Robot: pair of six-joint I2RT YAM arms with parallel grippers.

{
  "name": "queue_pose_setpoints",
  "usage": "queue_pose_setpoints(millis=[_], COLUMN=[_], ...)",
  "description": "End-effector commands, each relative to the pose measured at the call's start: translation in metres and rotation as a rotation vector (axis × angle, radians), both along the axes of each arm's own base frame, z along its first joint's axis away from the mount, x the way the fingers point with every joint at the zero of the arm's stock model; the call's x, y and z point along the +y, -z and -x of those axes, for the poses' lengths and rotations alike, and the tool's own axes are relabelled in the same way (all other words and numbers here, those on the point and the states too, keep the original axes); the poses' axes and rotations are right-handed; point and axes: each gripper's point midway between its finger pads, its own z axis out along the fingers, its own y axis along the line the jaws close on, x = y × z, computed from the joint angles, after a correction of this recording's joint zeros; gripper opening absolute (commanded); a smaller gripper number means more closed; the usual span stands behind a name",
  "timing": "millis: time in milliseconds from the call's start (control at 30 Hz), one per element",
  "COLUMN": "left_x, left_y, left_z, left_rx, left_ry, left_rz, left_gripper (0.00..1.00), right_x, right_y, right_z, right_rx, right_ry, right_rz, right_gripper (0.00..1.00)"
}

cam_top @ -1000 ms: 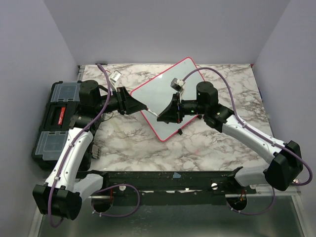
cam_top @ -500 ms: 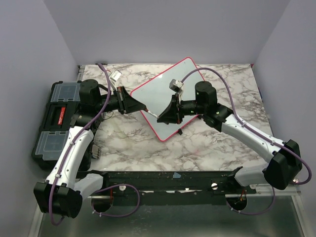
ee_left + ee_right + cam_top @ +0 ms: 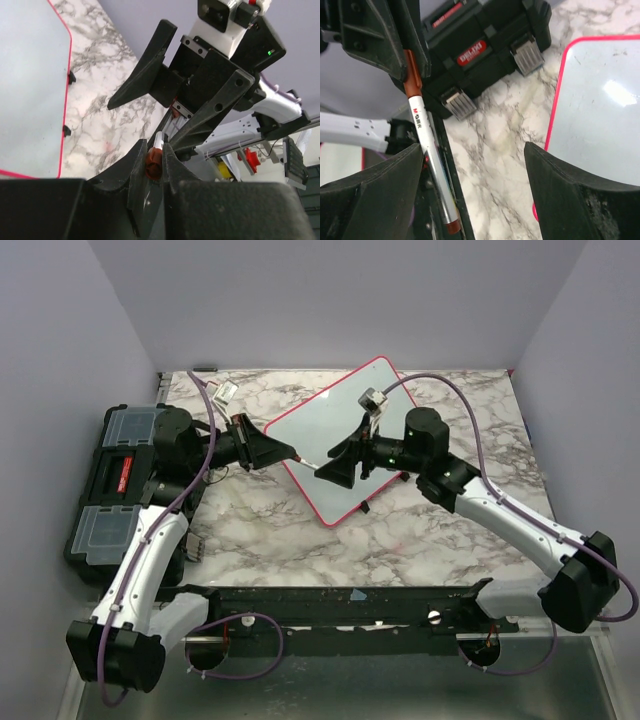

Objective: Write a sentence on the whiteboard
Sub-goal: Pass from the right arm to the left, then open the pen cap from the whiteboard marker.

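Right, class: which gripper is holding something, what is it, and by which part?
The left gripper holds the marker, jaws shut on its longer reddish-brown end. The right gripper stands open, holding nothing.

One whiteboard (image 3: 320,425), one marker (image 3: 427,150), one black toolbox (image 3: 110,475), two arms (image 3: 150,550) (image 3: 500,515).

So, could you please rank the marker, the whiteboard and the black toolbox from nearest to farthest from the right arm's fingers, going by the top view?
1. Marker: right beside the open right fingers, above the board.
2. Whiteboard: just beneath them, mid-table.
3. Toolbox: far off at the table's left edge.
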Motion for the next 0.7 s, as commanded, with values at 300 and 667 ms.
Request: queue_pose_setpoints(millis=[300, 667], left_x=[0.005, 0.007], left_y=[-0.085, -0.091], left_z=[0.010, -0.002], left_rx=[-0.174, -0.202], left_ry=[-0.056, -0.093], left_rz=[0.271, 0.351], left_gripper=[0.00, 0.00], right_x=[-0.002, 0.007], right_y=[-0.104, -0.128], right_z=[0.019, 0.024], right_rx=[-0.028, -0.029], right_ry=[-0.011, -0.100], right_rz=[-0.393, -0.458], right_gripper=[0.81, 0.57])
